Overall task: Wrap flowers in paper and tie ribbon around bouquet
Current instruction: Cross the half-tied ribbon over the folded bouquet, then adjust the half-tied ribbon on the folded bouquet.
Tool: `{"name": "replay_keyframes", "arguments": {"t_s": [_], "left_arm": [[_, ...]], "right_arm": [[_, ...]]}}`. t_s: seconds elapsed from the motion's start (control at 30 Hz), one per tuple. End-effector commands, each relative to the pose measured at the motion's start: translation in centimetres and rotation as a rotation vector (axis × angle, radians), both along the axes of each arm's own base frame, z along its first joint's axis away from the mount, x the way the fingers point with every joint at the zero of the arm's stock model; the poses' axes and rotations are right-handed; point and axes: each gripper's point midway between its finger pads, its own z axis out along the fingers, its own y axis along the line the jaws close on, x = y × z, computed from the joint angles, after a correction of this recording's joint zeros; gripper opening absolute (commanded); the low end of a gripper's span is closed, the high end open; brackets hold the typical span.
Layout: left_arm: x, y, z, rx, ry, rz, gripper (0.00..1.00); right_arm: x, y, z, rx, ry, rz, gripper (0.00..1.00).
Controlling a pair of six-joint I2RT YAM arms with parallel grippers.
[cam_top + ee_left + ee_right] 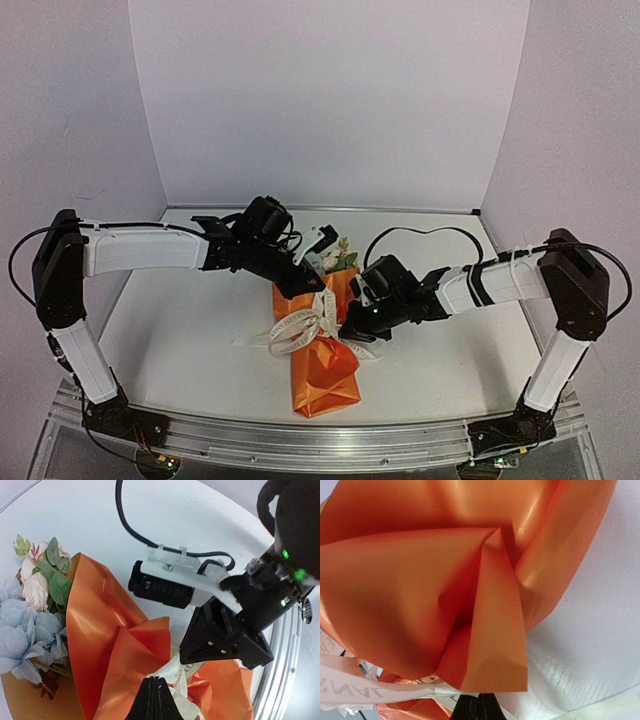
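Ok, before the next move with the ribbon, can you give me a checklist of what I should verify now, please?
1. The paper is wrapped around the flowers: ok, the blooms stick out of the far end.
2. The ribbon lies around the middle of the bouquet: ok.
3. The left hand is shut: ok.
4. The right hand is shut: ok.
5. Either hand really pinches ribbon: cannot tell.
6. The knot is finished: cannot tell.

Bouquet (322, 378) lay flat; its ribbon (298, 330) sat between left gripper (316, 289) and right gripper (352, 328), close to both tips.
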Motion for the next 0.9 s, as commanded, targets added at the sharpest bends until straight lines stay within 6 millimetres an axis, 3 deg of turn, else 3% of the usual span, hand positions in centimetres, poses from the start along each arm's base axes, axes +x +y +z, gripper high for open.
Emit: {"name": "replay_keyframes", "arguments": {"t_s": [0.0,0.27,0.4,0.57,0.73,0.87], "left_arm": [[-0.3,-1.7,1.2,0.001,0.133,-0.025,0.00],[0.4,-3.0,-0.7,0.020,0.279,0.058,0.00],[2.2,-1.8,-1.6,0.044,0.281,0.225,0.00],[3.6,0.0,-2.0,0.024,0.295,0.381,0.00],[4.0,1.1,-3.8,0.058,0.322,0.476,0.00],[3.7,0.7,-4.1,0.037,0.360,0.471,0.00]], "right_arm": [[1.1,-0.3,1.7,0.025,-0.047,-0.035,0.00],[2.4,-2.0,1.0,0.008,-0.038,-0.090,0.00],[2.8,-3.1,0.7,-0.002,-0.032,-0.122,0.00],[2.7,-3.0,0.9,0.009,-0.019,-0.112,0.00],[2.2,-3.1,1.9,0.010,-0.016,-0.096,0.00],[1.7,-3.5,3.2,0.006,-0.034,-0.068,0.05]]}}
